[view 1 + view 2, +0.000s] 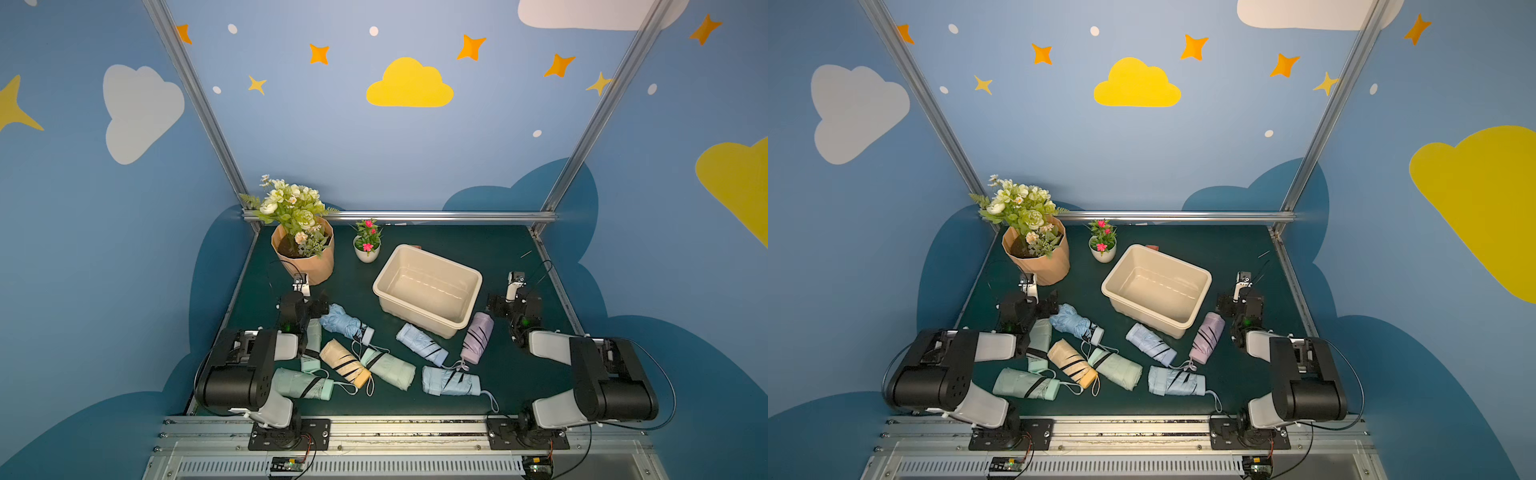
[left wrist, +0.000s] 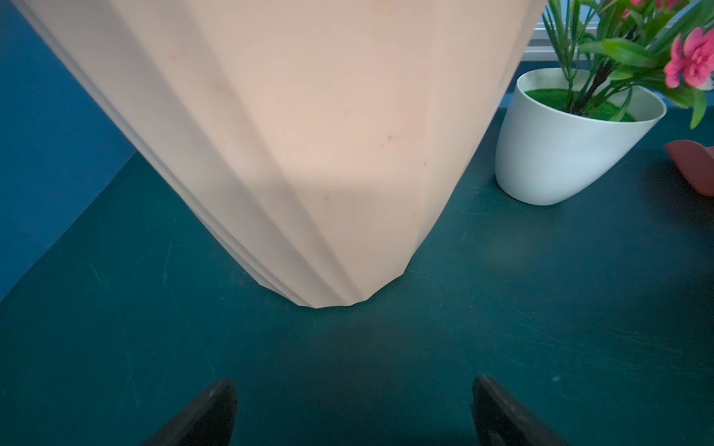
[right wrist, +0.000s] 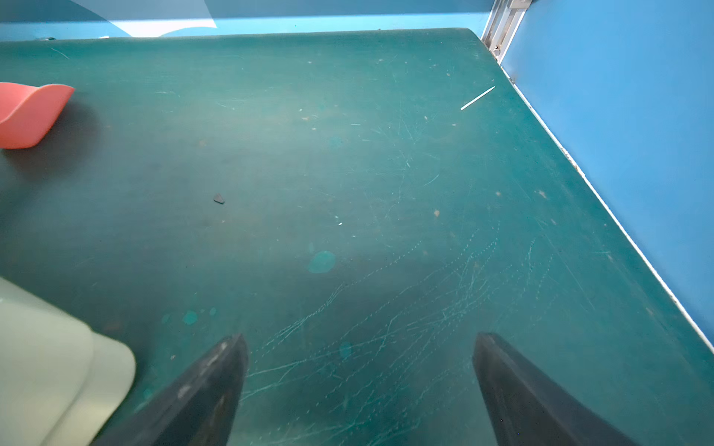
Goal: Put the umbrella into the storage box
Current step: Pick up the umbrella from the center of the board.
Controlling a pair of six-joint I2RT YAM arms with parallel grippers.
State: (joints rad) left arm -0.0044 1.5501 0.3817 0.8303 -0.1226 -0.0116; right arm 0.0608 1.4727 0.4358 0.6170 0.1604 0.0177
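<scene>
both arms parked, nothing in hand. the left pincer (image 2: 353,386) stands wide open and empty, fingertips apart over bare mat. the peach flower pot (image 2: 301,154) is right ahead of it, close but not touching. the right pincer (image 3: 359,340) is just as wide and just as empty, facing out over the scratched green table (image 3: 386,173) toward the far corner.

the storage box (image 1: 415,318) sits open side up between the two pincers, nearer the right one, just to its inner side. i'd say that keeps it in reach of either arm. nothing shows inside it in both top views.

the umbrellas lie folded and strapped behind both sets of fingertips, back toward the arm bases. the lilac umbrella (image 1: 478,338) is behind the right pincer at the box's near corner; touching or not, i can't tell. the light blue umbrella (image 1: 343,322) lies just behind the left pincer, to its inner side.

now the blind spots. neither wrist camera sees an umbrella. a mint umbrella (image 1: 314,332) is partly under the left forearm. a reddish thing (image 3: 27,116) beyond the box is cut off, and i can't say what it is.
</scene>
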